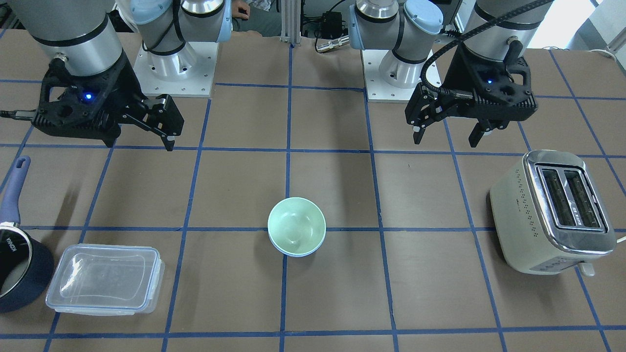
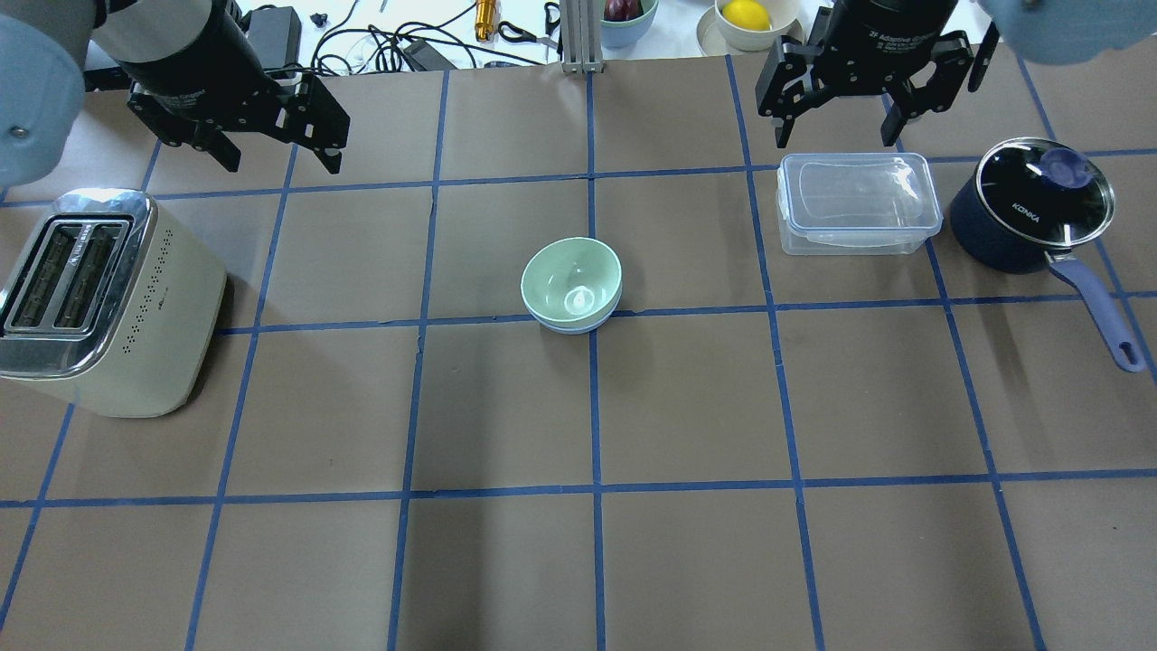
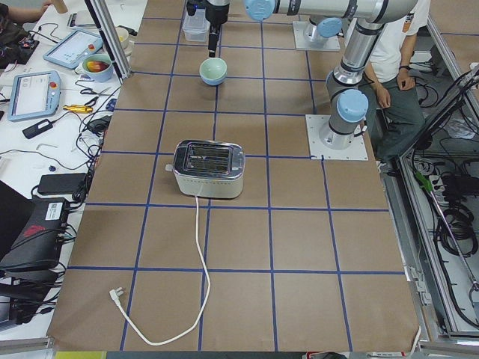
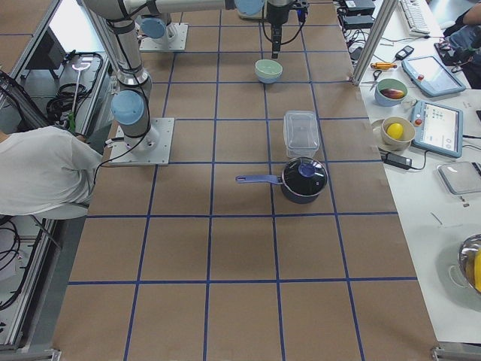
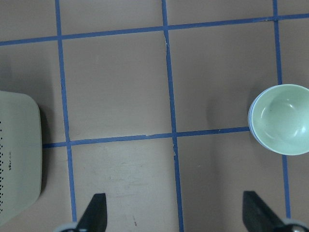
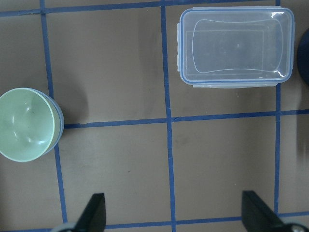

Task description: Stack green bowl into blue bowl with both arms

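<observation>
The green bowl already sits nested in the blue bowl, only a thin blue rim showing beneath it, mid-bench. The left hand and right hand hang well clear, each with its fingers spread wide and holding nothing. The stack lies between them, about equally far from each; being round, it favours no approach. The stacking looks done.

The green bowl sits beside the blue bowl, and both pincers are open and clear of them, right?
Not beside: the overhead view shows the green bowl nested inside the blue bowl. The left pincer and right pincer are indeed open and clear of them.
</observation>
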Available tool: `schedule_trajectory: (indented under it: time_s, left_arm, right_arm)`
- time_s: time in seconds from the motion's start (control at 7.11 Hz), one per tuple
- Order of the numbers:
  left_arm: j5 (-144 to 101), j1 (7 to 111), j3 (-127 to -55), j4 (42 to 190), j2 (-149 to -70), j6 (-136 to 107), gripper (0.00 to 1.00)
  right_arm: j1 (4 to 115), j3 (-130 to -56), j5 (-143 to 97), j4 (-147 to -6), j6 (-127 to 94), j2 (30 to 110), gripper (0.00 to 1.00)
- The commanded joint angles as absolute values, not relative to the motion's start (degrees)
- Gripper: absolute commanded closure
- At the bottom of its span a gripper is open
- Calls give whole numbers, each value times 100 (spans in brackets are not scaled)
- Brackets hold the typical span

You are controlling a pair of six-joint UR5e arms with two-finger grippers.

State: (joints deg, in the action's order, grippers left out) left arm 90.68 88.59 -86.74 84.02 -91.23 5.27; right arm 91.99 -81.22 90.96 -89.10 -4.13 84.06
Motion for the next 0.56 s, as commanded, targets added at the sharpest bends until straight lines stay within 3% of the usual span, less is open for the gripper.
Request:
schedule_trajectory:
  time_s: [0.0, 0.42]
  left_arm:
    - [9070, 8859, -8675, 8402, -9123, 527, 0]
    - [9062, 8859, -8675, 8402, -9132, 527, 0]
  right_arm:
    - [9185, -8463, 9140, -9183, -20, 8604, 0]
    - [9176, -8411, 9088, -9193, -26, 8596, 0]
